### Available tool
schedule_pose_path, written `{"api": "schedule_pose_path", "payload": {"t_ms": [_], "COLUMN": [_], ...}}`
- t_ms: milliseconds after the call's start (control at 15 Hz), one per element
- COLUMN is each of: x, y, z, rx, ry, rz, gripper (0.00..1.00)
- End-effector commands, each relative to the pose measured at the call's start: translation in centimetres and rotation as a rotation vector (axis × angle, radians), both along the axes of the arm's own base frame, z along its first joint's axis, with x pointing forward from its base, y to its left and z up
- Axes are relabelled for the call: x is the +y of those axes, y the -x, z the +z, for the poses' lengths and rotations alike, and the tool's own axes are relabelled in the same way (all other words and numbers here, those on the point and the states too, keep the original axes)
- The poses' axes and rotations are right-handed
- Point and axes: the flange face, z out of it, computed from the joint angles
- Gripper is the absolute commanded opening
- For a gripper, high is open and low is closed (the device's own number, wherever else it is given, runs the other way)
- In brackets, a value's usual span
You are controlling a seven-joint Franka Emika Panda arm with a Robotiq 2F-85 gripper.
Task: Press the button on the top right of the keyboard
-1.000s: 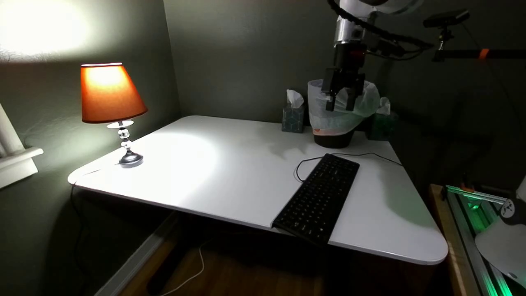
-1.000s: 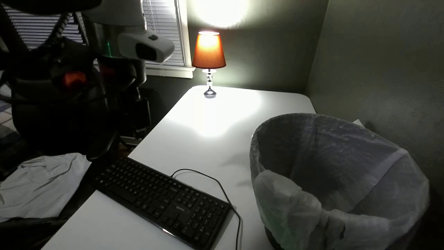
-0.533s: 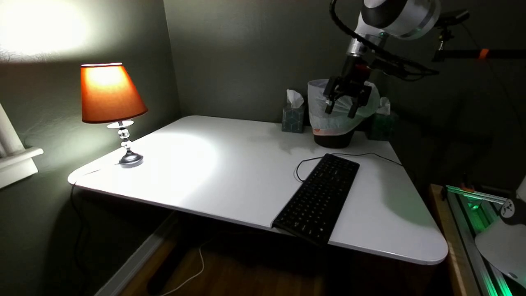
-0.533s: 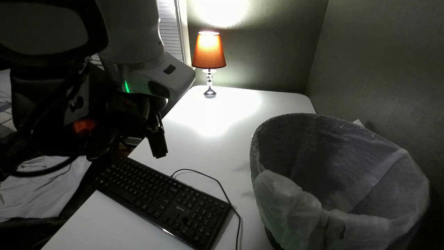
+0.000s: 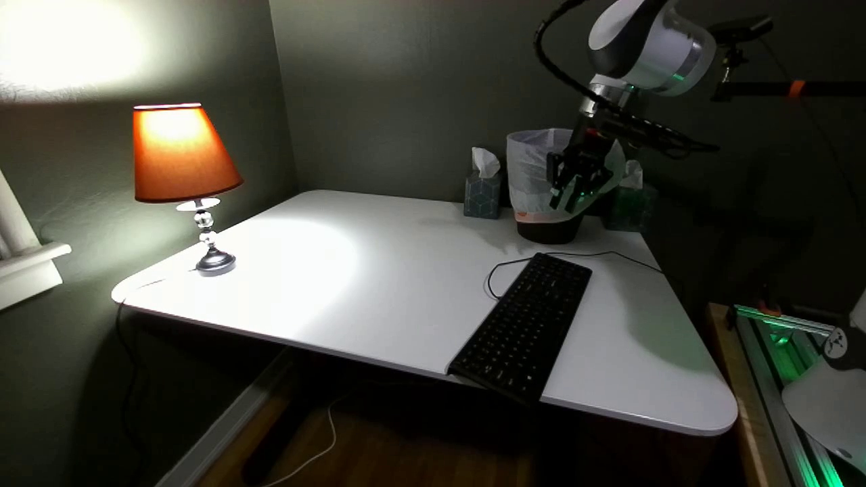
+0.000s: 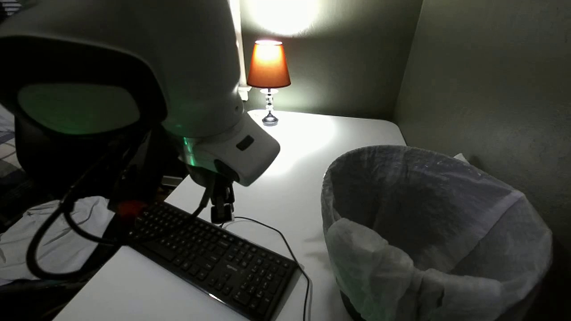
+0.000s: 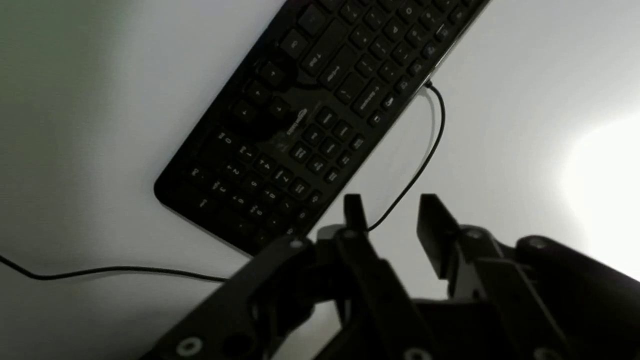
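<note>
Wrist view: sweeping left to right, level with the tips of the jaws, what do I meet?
Keyboard, one jaw, the black cable seen through the gap between the open jaws, the other jaw, then a bright patch of light.

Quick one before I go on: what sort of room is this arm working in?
Probably a home office or a similar study space: a white desk holds a computer keyboard and a lit, orange-shaded table lamp.
</note>
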Motion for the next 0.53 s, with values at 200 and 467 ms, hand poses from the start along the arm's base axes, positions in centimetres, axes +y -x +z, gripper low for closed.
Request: {"api": "schedule_pose_path", "payload": {"t_ms": [200, 467], "x": [-3.3, -4.7], "y": [-0.8, -1.4], "z": [-3.9, -6.0], "rx": [0.027, 0.070], "ry": [-0.073, -0.100], "rz": [-0.168, -0.219], "gripper": [0.00, 0.00]}}
